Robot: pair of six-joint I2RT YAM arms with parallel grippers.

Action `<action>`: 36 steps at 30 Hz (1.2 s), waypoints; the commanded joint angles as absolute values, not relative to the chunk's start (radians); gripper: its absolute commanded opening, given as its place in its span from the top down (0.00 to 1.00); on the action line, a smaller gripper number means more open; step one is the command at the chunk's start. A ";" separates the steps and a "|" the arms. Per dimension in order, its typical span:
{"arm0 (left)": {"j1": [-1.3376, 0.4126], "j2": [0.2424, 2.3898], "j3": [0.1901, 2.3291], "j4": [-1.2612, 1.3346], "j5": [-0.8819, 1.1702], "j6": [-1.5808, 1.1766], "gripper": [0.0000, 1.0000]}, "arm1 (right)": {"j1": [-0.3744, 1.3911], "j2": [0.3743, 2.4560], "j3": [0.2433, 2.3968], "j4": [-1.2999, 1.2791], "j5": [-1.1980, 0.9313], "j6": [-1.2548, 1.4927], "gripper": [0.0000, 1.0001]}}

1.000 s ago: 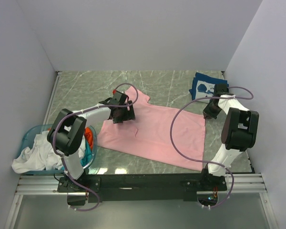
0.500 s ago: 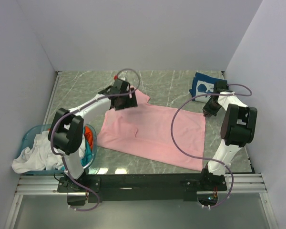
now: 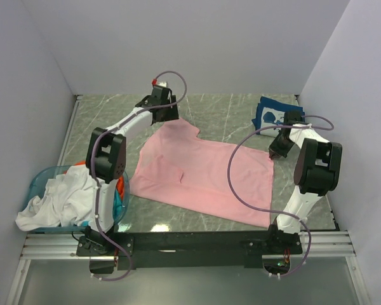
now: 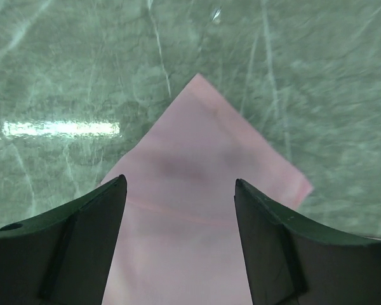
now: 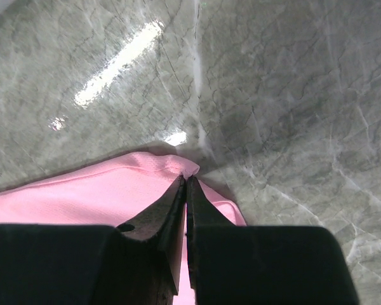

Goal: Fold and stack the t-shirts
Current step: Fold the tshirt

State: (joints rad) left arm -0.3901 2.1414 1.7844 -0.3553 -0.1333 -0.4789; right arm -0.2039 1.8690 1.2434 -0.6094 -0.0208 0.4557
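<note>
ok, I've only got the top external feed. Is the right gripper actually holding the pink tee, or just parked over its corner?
Observer: Holding. The right wrist view shows the right gripper shut, with the edge of the plain light pink cloth t-shirt puckering up into its tips.
Operator: Left one?
Observer: The left wrist view shows the left gripper open, fingers wide apart, with the shirt's pointed sleeve corner framed between them.
Operator: Sleeve flat?
Observer: Yes, it lies smooth on the green marbled tabletop.
</note>
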 commanded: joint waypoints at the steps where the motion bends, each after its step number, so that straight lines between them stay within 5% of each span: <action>1: -0.397 2.183 1.836 -0.307 -0.161 -0.396 0.26 | -0.209 1.856 1.241 -0.604 -0.029 0.465 0.92; 36: -0.391 2.437 1.987 -0.083 -0.084 -0.284 0.41 | -0.210 1.901 1.293 -0.641 -0.100 0.449 0.92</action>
